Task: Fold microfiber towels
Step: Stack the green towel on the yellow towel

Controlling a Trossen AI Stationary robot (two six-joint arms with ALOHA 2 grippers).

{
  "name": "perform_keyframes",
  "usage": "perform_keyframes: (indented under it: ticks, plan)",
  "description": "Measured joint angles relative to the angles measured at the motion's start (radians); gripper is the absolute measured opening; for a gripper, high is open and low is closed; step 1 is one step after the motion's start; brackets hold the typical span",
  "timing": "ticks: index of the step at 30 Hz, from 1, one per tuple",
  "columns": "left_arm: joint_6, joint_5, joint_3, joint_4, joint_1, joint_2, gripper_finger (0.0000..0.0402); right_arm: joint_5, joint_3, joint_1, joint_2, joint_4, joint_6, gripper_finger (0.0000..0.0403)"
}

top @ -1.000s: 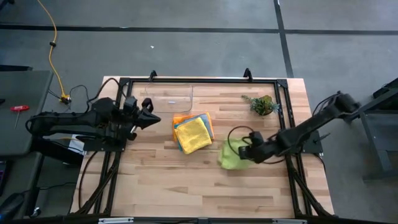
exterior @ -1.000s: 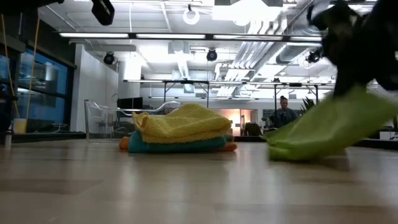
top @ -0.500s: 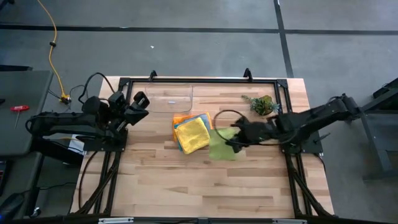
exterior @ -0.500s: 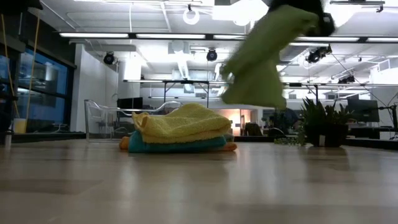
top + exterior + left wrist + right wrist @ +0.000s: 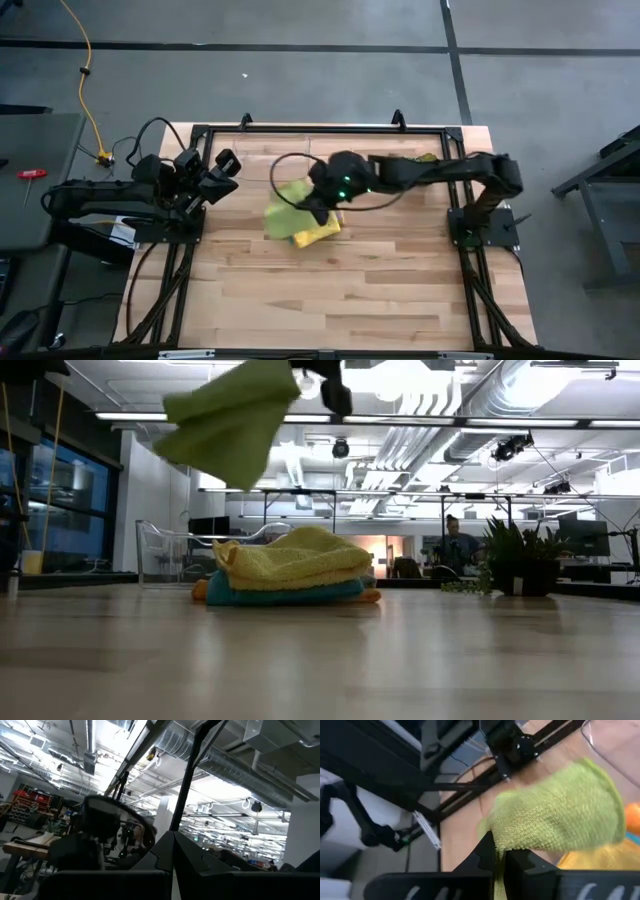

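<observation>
Right gripper (image 5: 318,205) clamps the lime towel (image 5: 285,197) high over the stack (image 5: 290,575), so next comes lowering it on top squarely.

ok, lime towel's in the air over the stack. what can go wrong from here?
1. The right claw pinches only an edge of the lime green towel, so the hanging cloth may unfold or land bunched.
2. It hangs off-centre over the stack; a release here could leave it draped over the side.
3. A low pass could drag the yellow towel askew.
</observation>
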Motion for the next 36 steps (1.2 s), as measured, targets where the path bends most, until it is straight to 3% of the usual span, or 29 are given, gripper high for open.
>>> perform_keyframes:
  ticks: [3,7,16,24,28,36]
  plan:
    - [-0.002,0.000,0.000,-0.001,0.000,0.000,0.0000,-0.032,0.053,-0.017,0.055,-0.080,-0.050,0.0000]
    - [-0.006,0.007,0.000,-0.002,0.000,0.000,0.0000,-0.012,-0.004,-0.039,0.077,-0.231,-0.037,0.0000]
    - [-0.001,0.011,0.000,-0.002,0.001,0.000,0.0000,0.023,-0.249,-0.124,0.076,-0.168,0.123,0.0000]
    - [0.001,-0.001,0.000,-0.002,0.001,0.000,0.0000,0.065,-0.278,-0.125,0.076,-0.128,0.148,0.0012]
    - [0.001,-0.004,0.000,-0.002,0.001,0.000,0.0000,0.057,-0.277,-0.125,0.075,-0.079,0.147,0.0065]
    - [0.001,-0.004,0.000,-0.003,0.001,0.000,0.0000,0.110,-0.276,-0.168,0.053,-0.198,0.100,0.0232]
